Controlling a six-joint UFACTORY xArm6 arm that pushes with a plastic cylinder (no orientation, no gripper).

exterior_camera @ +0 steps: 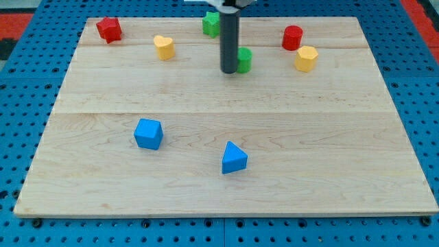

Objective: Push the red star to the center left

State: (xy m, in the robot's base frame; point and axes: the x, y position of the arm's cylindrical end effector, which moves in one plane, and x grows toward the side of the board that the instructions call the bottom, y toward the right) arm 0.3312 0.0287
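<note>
— Near the top left corner of the wooden board (226, 199), what is that red piece?

— That is the red star (108, 29). It lies close to the board's top edge, well up from the middle of the left side, and nothing touches it.

— Where is the rod?

— The dark rod (229, 38) comes down from the view's top, about midway across. My tip (229, 71) rests on the board in the upper middle, far to the right of the red star. There are no jaws to speak of; it is a plain rod end, holding nothing.

— Is it against anything?

— A green block (244, 60) sits just at its right side, partly hidden behind the rod. It looks to be touching, though I cannot say for sure, and its shape is a cylinder.

— What else is up there?

— A second green block (210, 23) lies behind the rod near the top edge, just to its left. A yellow heart (164, 46) sits between the red star and the rod. To the right, a red cylinder (292, 37) stands near a yellow hexagon block (306, 58), the two just apart.

— And the lower half?

— A blue cube (148, 133) lies left of centre, and a blue triangle block (233, 158) a little lower and to its right, well apart from each other. The board rests on a blue pegboard table (27, 82).
</note>
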